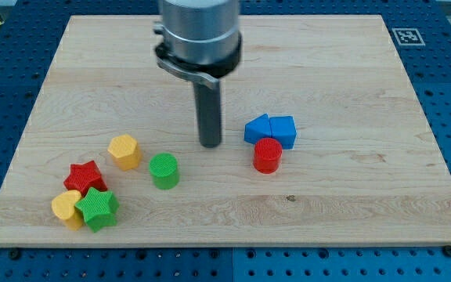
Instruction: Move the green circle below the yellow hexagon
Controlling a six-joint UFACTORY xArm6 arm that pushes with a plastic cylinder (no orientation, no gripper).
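Note:
The green circle (164,170) stands on the wooden board, just to the right of and slightly below the yellow hexagon (124,151). The two are close but apart. My tip (210,144) rests on the board up and to the right of the green circle, with a gap between them. It sits left of the blue blocks.
A red star (84,176), a green star (97,207) and a yellow block (68,208) cluster at the lower left. Two blue blocks (270,130) touch a red cylinder (268,154) right of centre. The board's (327,211) edges border a blue perforated table.

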